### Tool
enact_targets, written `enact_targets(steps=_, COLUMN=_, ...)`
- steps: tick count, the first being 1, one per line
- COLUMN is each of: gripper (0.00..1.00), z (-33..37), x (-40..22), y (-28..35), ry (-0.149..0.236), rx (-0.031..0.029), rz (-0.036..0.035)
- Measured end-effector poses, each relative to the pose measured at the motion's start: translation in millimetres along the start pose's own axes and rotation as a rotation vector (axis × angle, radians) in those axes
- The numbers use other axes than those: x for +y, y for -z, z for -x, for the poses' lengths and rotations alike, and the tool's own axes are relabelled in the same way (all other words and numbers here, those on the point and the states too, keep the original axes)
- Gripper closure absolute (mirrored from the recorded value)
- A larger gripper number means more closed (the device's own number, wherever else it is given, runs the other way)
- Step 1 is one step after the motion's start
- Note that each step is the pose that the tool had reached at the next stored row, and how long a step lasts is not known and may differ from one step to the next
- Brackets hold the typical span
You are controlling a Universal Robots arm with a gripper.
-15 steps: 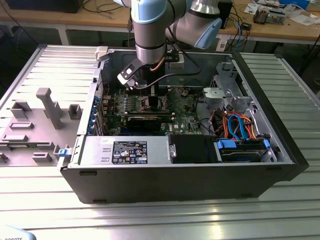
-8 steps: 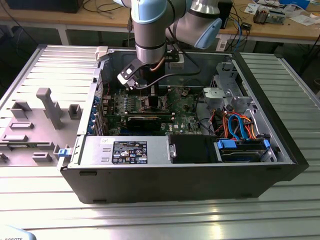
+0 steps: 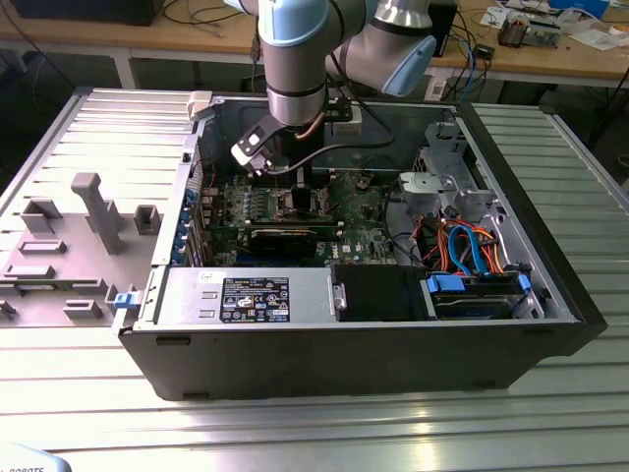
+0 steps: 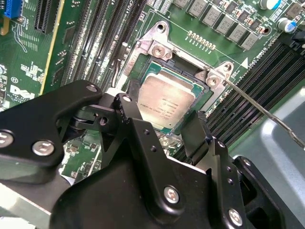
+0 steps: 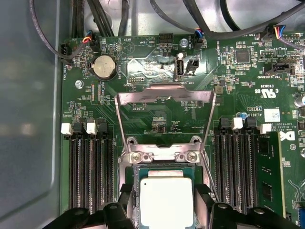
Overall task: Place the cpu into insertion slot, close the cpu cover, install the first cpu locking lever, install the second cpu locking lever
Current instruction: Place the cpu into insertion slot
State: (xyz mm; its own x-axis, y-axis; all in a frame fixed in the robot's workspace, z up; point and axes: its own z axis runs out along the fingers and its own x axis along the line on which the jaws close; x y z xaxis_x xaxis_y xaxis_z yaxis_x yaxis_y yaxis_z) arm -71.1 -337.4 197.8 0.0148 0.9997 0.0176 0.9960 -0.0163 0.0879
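Here the gripper clamps two opposite edges of the cpu, which sits in the socket mid-motherboard between the memory slots; the cpu cover stands raised open.

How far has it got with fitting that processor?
The cpu lies in its socket, the gripper straddling it; whether it grips, I cannot tell. The cpu cover stands flipped open and a locking lever sticks out unlatched. Left: closing the cover and fastening both levers.

Raised cpu cover walls one side; memory slots flank cpu.
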Motion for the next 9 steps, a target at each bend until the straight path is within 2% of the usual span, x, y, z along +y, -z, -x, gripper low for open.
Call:
enact_targets(steps=6, gripper=0.38, z=0.0, x=-0.1, y=-0.9, ry=0.000, rx=0.0008, rz=-0.0002)
enact_targets(steps=7, gripper=0.37, z=0.0, x=-0.1, y=-1.1, ry=0.000, rx=0.0009, rz=-0.0001)
enact_targets(steps=8, gripper=0.31, z=0.0, x=-0.1, y=-1.3, ry=0.000, rx=0.0010, rz=0.0000)
enact_targets(steps=9, gripper=0.31, z=0.0, x=-0.1, y=-1.3, ry=0.000, rx=0.0009, rz=-0.0001)
